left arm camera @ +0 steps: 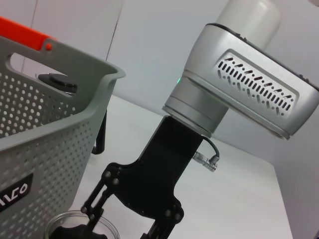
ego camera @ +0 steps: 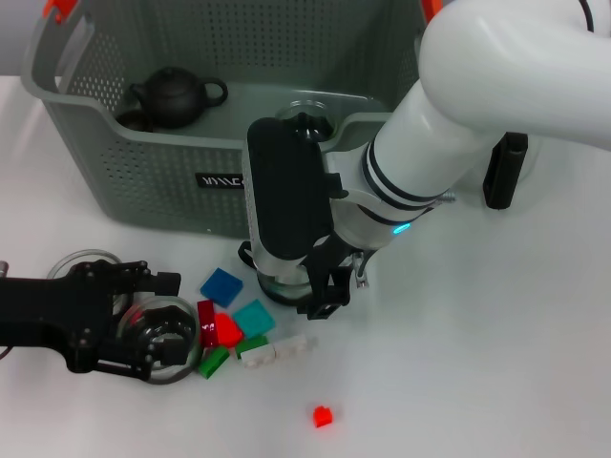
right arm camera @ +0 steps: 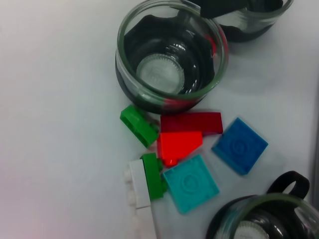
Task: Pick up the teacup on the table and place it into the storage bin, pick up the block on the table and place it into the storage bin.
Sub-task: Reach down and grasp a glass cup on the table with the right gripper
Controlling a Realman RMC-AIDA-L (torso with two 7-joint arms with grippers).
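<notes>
Our right gripper [ego camera: 315, 286] straddles a glass teacup [ego camera: 284, 284]; we cannot tell whether it grips. Next: lift into the storage bin [ego camera: 143, 181] beyond.

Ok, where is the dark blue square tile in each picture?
Head view: the dark blue flat square plastic tile lies lower middle, left of the right end effector.
Left wrist view: not in it.
Right wrist view: right of middle.
Shared landmark: the clear glass teacup under that end effector, also in the left wrist view and the right wrist view.
</notes>
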